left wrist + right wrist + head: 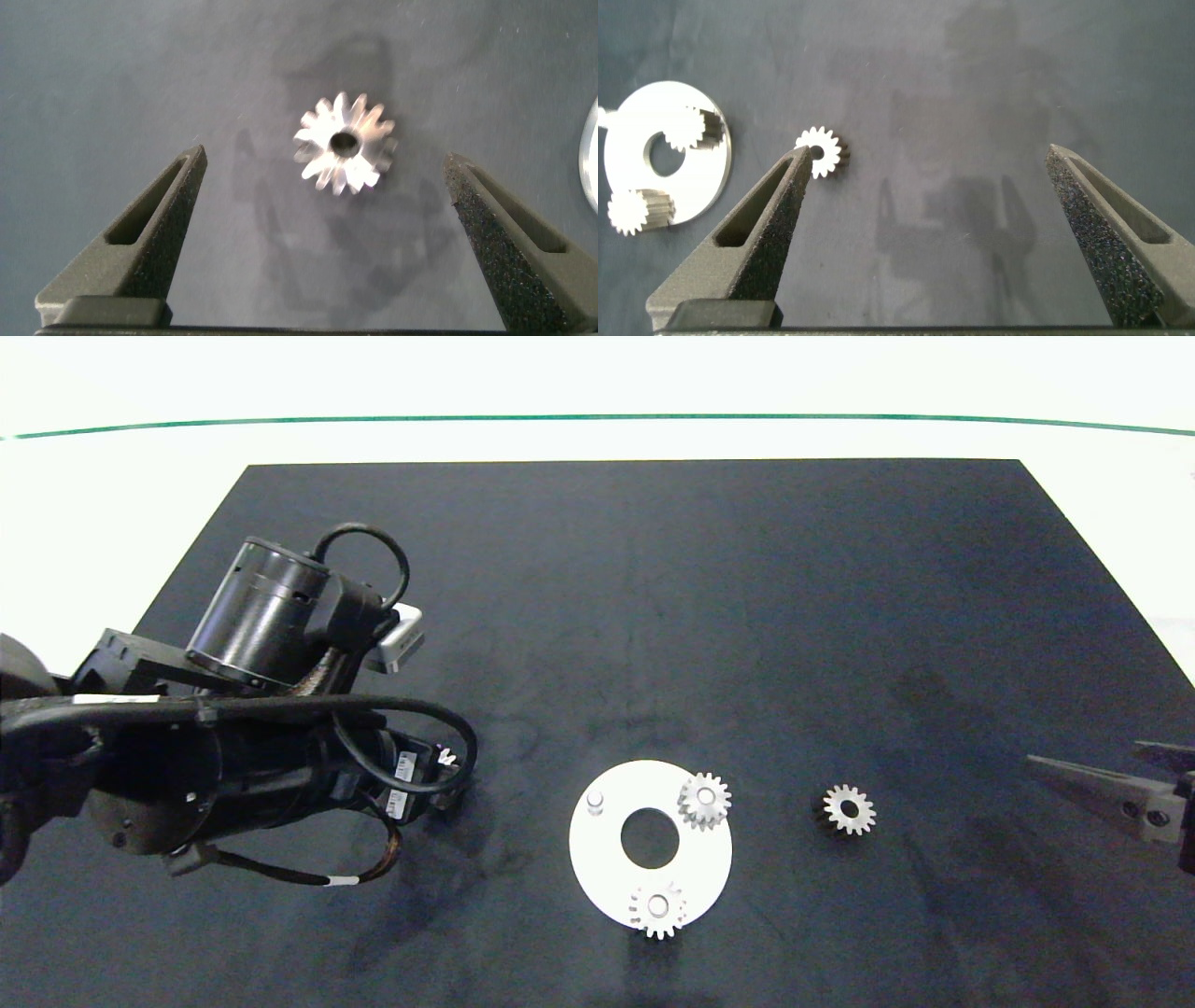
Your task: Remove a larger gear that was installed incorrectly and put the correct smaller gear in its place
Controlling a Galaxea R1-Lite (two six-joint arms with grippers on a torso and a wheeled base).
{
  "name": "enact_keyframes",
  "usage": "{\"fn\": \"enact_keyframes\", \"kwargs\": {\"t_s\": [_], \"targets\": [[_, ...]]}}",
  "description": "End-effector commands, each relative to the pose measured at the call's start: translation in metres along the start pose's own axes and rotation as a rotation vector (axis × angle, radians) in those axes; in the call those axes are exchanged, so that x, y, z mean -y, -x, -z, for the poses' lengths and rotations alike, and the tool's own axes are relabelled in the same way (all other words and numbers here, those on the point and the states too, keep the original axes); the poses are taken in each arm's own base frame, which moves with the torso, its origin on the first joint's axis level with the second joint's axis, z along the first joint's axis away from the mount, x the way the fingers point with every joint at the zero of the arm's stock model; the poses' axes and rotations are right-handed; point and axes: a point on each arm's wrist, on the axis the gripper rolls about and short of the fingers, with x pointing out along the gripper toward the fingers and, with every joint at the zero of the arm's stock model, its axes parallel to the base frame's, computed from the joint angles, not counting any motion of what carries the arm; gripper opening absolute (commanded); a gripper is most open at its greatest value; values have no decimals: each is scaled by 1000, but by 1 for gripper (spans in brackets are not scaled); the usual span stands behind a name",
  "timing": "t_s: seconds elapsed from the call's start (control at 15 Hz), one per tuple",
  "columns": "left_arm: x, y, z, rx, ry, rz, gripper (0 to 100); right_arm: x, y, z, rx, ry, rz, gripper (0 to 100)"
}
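Larger gear point(344, 142) under left arm, half-hidden

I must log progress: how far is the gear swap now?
Seemingly done: one peg on the disc is bare, so a gear looks removed. In hand: the open left claw hovers above the left gear on the mat, not gripping. Left: seating the smaller gear on that peg; the right gear lies beside the disc, the open right claw idle farther right. I cannot tell which is larger.

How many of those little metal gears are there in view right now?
4. Two sit on pegs of the white disc: one gear at its right edge, another at its near edge. One lies right of it, one under the left gripper.
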Motion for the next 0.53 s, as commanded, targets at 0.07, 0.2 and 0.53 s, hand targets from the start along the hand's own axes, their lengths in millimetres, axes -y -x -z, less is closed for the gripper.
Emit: {"fn": "enact_keyframes", "kwargs": {"t_s": [0.07, 0.2, 0.53], "targets": [[-14, 29, 9, 58, 28, 2, 100, -6, -15, 6, -61, 30, -20, 100], [-23, 49, 15, 111, 52, 6, 100, -8, -26, 10, -107, 57, -19, 100], [-45, 97, 25, 252, 117, 18, 100, -14, -57, 11, -136, 147, -9, 100]]}}
